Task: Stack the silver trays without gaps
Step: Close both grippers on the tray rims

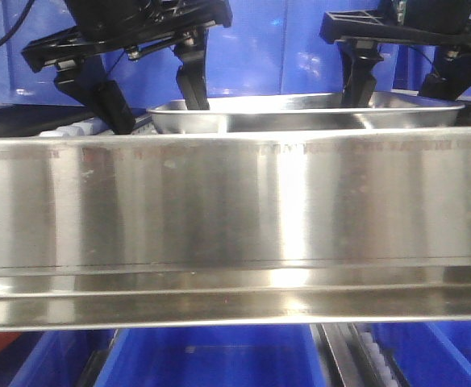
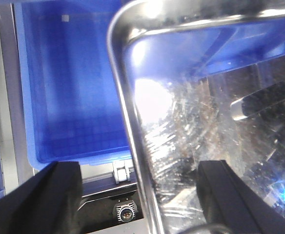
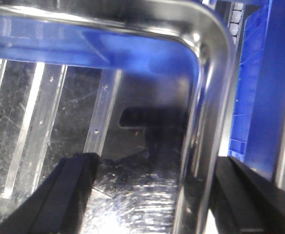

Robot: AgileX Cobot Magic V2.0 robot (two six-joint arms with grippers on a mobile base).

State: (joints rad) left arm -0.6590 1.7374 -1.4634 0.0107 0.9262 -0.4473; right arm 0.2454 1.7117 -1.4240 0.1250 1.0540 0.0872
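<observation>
We see left gripper (image 2: 140, 197) wide, silver tray (image 1: 316, 114) rim between its fingers | right gripper (image 3: 159, 195) wide, same.

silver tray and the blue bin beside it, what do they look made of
The shallow silver tray with rounded corners looks like polished stainless steel: mirror-bright, reflecting blue, finely scratched. The blue rectangular bin seems moulded plastic: dull, even colour, faint grid on its floor.

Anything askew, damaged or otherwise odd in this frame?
Nothing is out of place. The silver tray looks level, with the left gripper and right gripper each open astride an end rim. Its floor shows fine scratches only.
</observation>
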